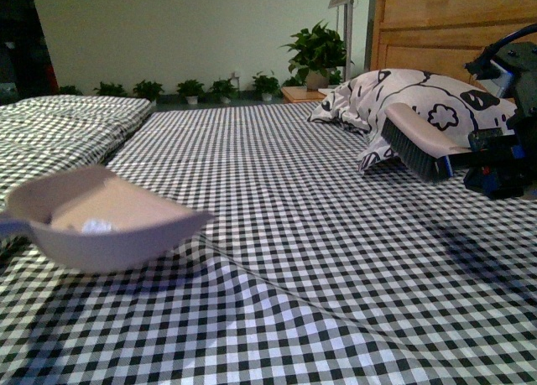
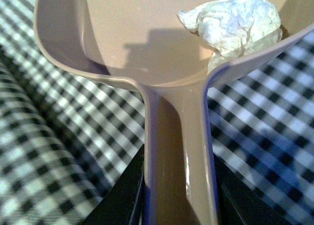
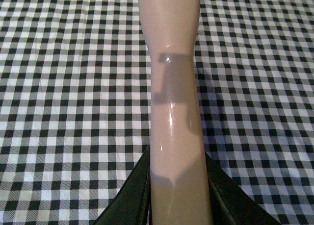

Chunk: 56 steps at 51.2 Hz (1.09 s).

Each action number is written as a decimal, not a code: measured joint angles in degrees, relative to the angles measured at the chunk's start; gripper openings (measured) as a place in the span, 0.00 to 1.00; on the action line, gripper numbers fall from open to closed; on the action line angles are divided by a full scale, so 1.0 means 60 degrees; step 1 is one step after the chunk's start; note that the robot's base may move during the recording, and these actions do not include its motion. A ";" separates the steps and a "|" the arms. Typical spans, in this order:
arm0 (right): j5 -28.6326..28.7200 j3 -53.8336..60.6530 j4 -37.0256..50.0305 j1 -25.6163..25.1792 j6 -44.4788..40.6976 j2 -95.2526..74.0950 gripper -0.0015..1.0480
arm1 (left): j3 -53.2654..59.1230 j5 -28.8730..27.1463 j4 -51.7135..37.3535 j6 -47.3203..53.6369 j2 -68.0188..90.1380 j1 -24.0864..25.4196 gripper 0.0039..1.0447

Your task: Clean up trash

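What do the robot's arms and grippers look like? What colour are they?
Only the right arm shows in the front view: black and chunky, with bright blue parts near the right gripper and a black cable looping over the top. In both wrist views, only dark, flat, wedge-shaped gripper fingers peek in.

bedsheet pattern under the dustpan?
Black-and-white gingham check on the sheet, clearest in the right wrist view; dustpan sits above it.

Glossy smooth plastic dustpan holds crumpled white paper trash over matt checked cloth.
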State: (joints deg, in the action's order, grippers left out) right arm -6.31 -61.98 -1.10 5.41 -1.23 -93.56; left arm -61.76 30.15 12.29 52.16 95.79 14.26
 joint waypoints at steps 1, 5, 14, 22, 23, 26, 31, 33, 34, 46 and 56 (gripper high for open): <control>-0.0033 0.0000 -0.0015 0.0000 0.0022 0.0066 0.20 | -0.0095 -0.0018 -0.0182 -0.0335 -0.0076 -0.0011 0.26; -0.0251 0.0000 -0.0036 -0.0033 0.0189 0.0412 0.20 | -0.0521 -0.0324 -0.1024 -0.2065 -0.0401 -0.0160 0.26; -0.0255 0.0000 -0.0321 -0.0124 0.0940 0.1239 0.20 | -0.0772 -0.2004 -0.2273 -0.4958 -0.0984 -0.0707 0.26; 0.0102 0.0000 -0.0430 -0.0270 0.1362 0.2412 0.20 | -0.0419 -0.3359 -0.2688 -0.6798 -0.1934 -0.1439 0.26; 0.0189 0.0000 -0.0448 -0.0299 0.1417 0.2565 0.20 | -0.0332 -0.3439 -0.2750 -0.6859 -0.2055 -0.1519 0.26; 0.0324 0.0000 -0.0572 -0.0401 0.1530 0.3064 0.20 | -0.0113 -0.3555 -0.2725 -0.7111 -0.2521 -0.1781 0.26; 0.0477 0.0000 -0.0765 -0.0535 0.1559 0.3683 0.20 | 0.0222 -0.3789 -0.2597 -0.7242 -0.3202 -0.2153 0.26; 0.0503 0.0000 -0.0805 -0.0576 0.1559 0.3865 0.20 | 0.0302 -0.3803 -0.2503 -0.7322 -0.3391 -0.2229 0.26; 0.0535 0.0000 -0.0856 -0.0594 0.1566 0.4014 0.20 | 0.0386 -0.3814 -0.2422 -0.7355 -0.3566 -0.2291 0.26; 0.0641 0.0142 -0.1224 -0.0765 0.1555 0.5548 0.20 | 0.0841 -0.4065 -0.1789 -0.7705 -0.4743 -0.2488 0.26; 0.0583 0.0492 -0.1650 -0.0914 0.1566 0.6710 0.20 | 0.1056 -0.4149 -0.1545 -0.7887 -0.5745 -0.2674 0.26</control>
State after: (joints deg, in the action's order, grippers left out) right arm -2.81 -59.02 -11.00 -0.08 8.16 -53.30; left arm -55.42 5.26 3.03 4.84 61.32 -1.78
